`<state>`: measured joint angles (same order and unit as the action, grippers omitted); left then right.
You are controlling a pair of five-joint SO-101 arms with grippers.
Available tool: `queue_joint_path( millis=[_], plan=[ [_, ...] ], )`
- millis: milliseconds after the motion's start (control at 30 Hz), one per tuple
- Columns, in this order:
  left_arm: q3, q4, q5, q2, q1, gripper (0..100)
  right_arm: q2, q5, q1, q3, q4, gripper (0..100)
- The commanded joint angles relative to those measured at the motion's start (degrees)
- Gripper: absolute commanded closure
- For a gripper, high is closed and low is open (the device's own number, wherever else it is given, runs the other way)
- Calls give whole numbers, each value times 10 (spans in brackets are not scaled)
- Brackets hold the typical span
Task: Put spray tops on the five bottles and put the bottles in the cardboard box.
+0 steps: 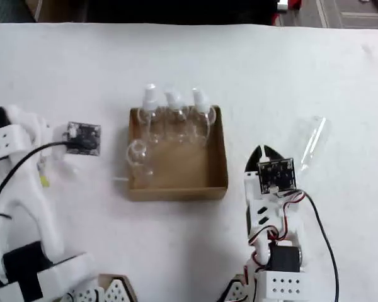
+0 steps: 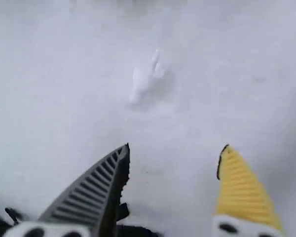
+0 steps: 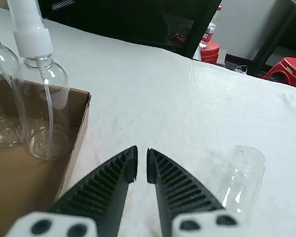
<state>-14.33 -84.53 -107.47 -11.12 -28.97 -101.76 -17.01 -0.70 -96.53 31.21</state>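
Observation:
The cardboard box (image 1: pixel 217 179) sits mid-table. Three clear bottles with white spray tops (image 1: pixel 174 113) stand in a row along its far wall, and the nearest of them (image 3: pixel 39 98) rises beside the box wall (image 3: pixel 80 132). A fourth bottle without a top (image 1: pixel 138 157) stands at the box's left wall. Another topless bottle (image 1: pixel 310 141) (image 3: pixel 239 177) lies on the table right of the box. My right gripper (image 1: pixel 264 152) (image 3: pixel 141 150) is nearly shut and empty between the box and this bottle. My left gripper (image 2: pixel 175 148) hangs open over the table, with a white spray top (image 2: pixel 145 79) lying just ahead of it.
A white cloth covers the table (image 1: pixel 271 75). The left arm (image 1: pixel 25 189) takes up the table's left side, the right arm's base (image 1: pixel 274 264) the front right. Beyond the far edge stand a dark chair (image 3: pixel 153 22) and red stools (image 3: pixel 286 69).

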Motion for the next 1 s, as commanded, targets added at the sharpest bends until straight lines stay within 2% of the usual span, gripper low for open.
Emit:
queue_joint_path(
  millis=[0, 100, 167, 300, 433, 500, 733, 867, 967],
  plan=[
    [37, -32, 75, -61, -40, 761, -4, -8, -5, -4, -2, 974],
    [36, 8, 263, -85, -58, 800, -4, -8, -6, -4, -2, 974],
    [30, 35, 432, -87, -69, 796, -4, -8, -16, -4, 0, 974],
    [-8, 25, 760, -47, -80, 731, -4, -9, -26, -4, 2, 974],
    [-25, 32, 1024, 19, -78, 666, -4, -9, -26, -4, 9, 974],
    [-25, 43, 1101, 53, -78, 662, -4, -9, -26, -4, 11, 974],
    [-7, 51, 1264, 153, -65, 662, -4, -9, -26, -4, 10, 974],
    [47, 71, 1403, 213, -72, 662, -4, -9, -26, -4, 10, 974],
    [84, 87, 1446, 271, -58, 670, -4, -9, -26, -4, 10, 974]
  ],
)
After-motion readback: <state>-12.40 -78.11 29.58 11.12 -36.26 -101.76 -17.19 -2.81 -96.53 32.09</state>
